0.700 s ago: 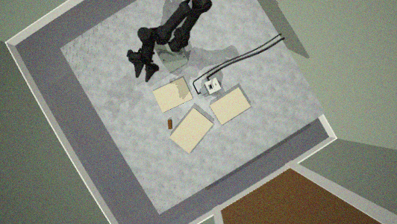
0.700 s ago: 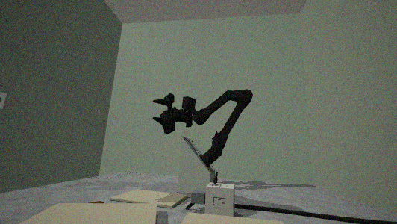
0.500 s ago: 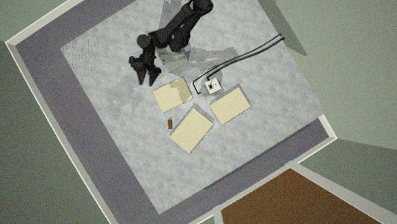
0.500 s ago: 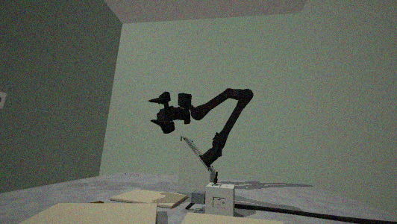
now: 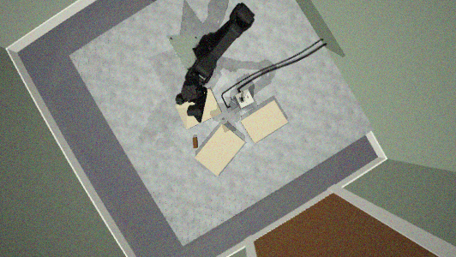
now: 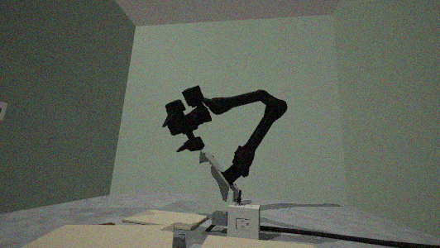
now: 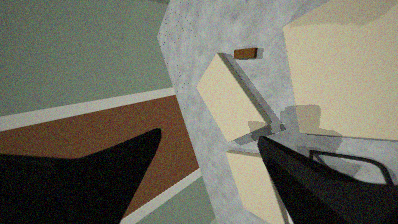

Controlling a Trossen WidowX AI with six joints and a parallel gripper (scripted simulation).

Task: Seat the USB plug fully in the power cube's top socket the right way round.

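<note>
The white power cube (image 5: 248,104) (image 6: 253,223) stands beside the tan slabs. A small dark USB plug (image 5: 243,98) (image 6: 239,197) stands upright out of the cube's top; which way round it faces and how deep it sits cannot be told. My gripper (image 5: 189,110) (image 6: 171,138) (image 7: 209,136) is open and empty. It is high above the table, over the far-left tan slab in the top view, to the left of the cube and well apart from the plug. The wrist view shows neither cube nor plug clearly.
Three tan slabs (image 5: 220,150) (image 5: 264,121) (image 5: 212,104) lie around the cube. Black cables (image 5: 279,67) (image 6: 310,233) run to the cube area; one bends down beside the cube. A small brown block (image 5: 195,142) (image 7: 245,53) lies beyond the slabs. A pale panel (image 5: 182,50) is near the arm.
</note>
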